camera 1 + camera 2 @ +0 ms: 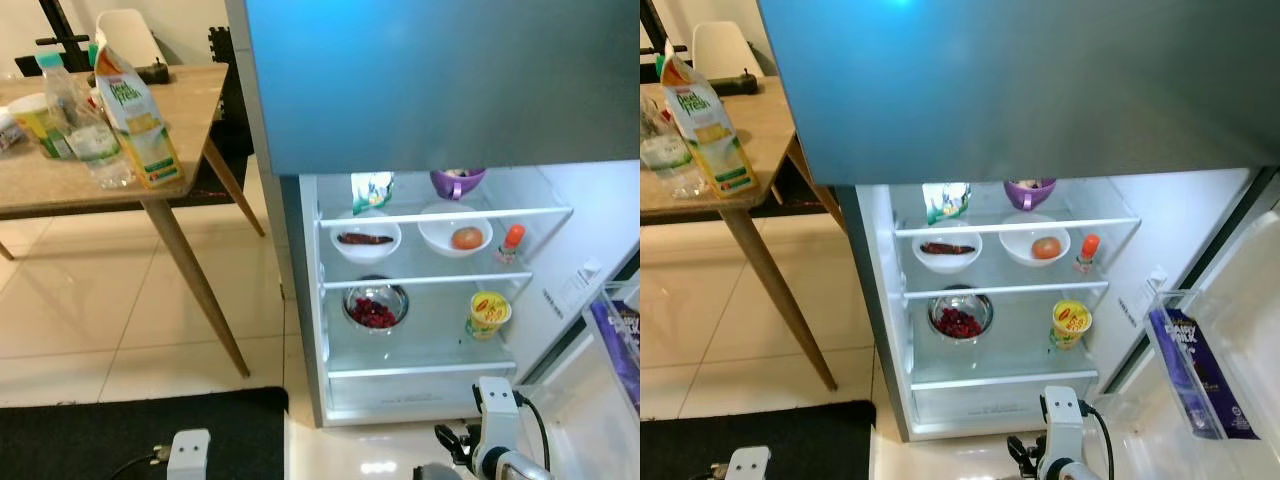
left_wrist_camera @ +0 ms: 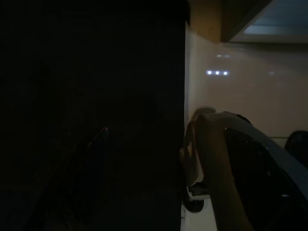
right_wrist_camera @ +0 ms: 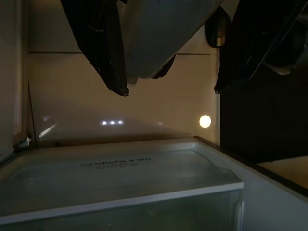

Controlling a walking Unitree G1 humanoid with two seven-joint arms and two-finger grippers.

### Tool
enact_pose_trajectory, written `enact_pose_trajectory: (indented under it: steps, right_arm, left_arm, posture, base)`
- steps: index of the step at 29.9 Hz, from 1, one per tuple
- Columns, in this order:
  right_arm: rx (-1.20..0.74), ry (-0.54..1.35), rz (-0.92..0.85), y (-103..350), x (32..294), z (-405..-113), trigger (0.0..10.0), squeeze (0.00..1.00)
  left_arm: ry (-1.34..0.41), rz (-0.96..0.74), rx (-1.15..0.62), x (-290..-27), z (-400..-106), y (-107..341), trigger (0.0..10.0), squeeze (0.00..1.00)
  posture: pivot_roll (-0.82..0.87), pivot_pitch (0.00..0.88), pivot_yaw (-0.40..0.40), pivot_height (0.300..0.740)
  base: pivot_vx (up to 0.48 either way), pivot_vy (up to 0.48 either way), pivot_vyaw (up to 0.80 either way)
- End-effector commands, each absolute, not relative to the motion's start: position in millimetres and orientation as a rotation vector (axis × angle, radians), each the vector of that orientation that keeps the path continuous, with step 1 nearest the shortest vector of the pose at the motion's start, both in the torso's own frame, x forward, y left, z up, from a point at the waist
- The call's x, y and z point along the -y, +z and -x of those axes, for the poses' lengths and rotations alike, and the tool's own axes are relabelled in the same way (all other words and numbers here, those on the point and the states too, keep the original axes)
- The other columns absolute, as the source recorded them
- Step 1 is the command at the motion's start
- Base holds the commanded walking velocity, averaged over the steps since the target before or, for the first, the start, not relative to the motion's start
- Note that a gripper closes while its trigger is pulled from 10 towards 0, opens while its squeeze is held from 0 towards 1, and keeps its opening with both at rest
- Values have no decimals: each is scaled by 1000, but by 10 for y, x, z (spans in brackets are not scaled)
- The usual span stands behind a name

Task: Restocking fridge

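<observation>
A tall juice carton (image 1: pixel 140 115) with green lettering stands on the wooden table (image 1: pixel 190 110) at ten o'clock, well apart from the open blue-grey fridge (image 1: pixel 440 300). The right gripper (image 3: pixel 171 89), fingers spread and empty, hangs before the clear crisper drawer (image 3: pixel 120 178); the idle left gripper's opening cannot be told.

Tiled kitchen corner, pretty bright

Glossy beige floor tiles (image 1: pixel 110 320), a wooden table (image 1: pixel 70 185) far left with a white chair (image 1: pixel 128 35) behind it, black mat (image 1: pixel 100 435) near left.
</observation>
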State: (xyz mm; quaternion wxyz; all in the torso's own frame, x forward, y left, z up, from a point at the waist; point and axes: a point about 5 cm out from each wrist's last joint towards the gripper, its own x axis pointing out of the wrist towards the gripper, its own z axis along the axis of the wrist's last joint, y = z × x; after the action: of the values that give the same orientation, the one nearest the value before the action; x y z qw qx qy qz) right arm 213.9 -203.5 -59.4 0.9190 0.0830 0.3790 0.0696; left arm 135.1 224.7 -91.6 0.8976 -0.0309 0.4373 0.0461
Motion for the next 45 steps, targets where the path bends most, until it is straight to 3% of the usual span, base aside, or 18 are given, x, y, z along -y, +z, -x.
enact_pose_trajectory:
  steps: [1, 12, 29, 45]
  right_arm:
    - [-803, 138, -188, -635, 2023, -2079, 10000, 0]
    - [-843, 154, -194, -697, 1971, -1987, 10000, 0]
    - [-893, 117, -216, -769, 2011, -1849, 10000, 0]
    - [-1060, 20, -33, -912, 2220, -1506, 10000, 0]
  left_arm:
    - [105, 49, -937, -2284, -1287, -936, 10000, 0]
    - [113, 60, -936, -2254, -1329, -935, 10000, 0]
    - [119, 73, -975, -2192, -1274, -976, 10000, 0]
    - [122, 74, -1031, -2101, -1224, -1023, 10000, 0]
  posture:
    - [-20, 0, 2, 684]
    - [-18, 0, -2, 739]
    - [-24, 0, -11, 740]
    - [-38, 0, -33, 740]
  base:
    - [0, 0, 0]
    - [0, 0, 0]
    - [0, 0, 0]
    - [0, 0, 0]
